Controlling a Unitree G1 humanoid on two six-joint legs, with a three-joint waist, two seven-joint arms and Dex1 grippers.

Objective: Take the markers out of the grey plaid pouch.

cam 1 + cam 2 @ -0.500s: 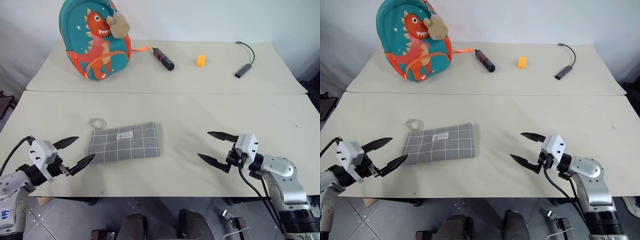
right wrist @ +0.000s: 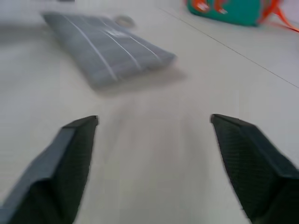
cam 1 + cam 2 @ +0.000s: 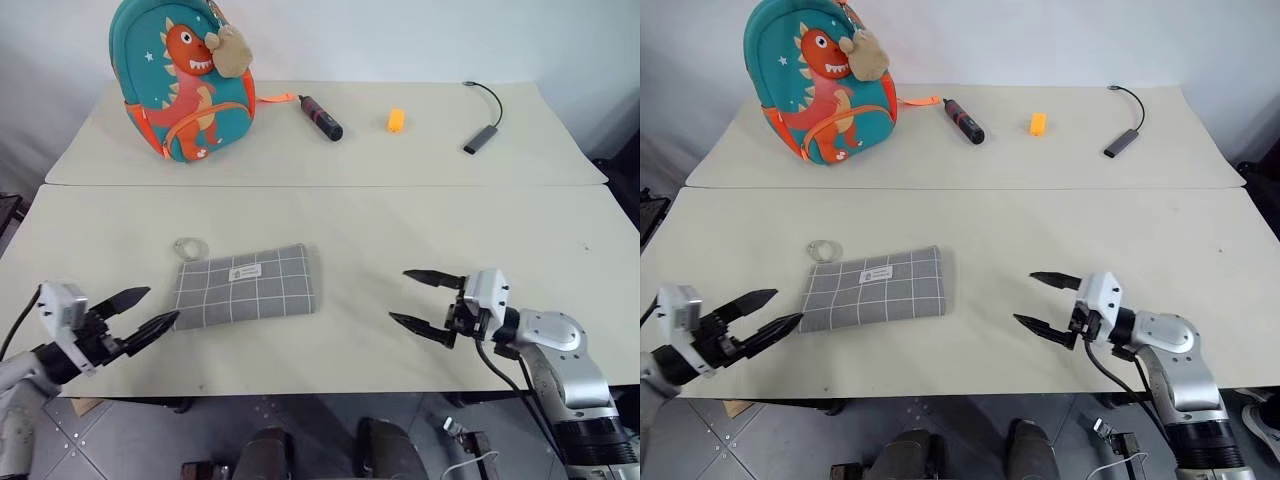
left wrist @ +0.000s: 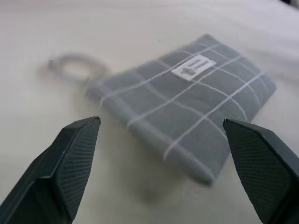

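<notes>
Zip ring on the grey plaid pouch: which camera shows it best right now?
The left eye view: the zip ring lies unobstructed at the grey plaid pouch's far left corner. The right eye view shows the same. The left wrist view has it closer but blurred; the right wrist view shows it small behind the pouch.

I can't see into the grey plaid pouch: it lies flat and looks closed, so whatever it holds is hidden from me, and the print on its small white label is too blurred to read. In my right wrist view the whole pouch is inside the frame and the teal backpack shows just its lower part. The small orange thing on the far table is too small for me to identify.
</notes>
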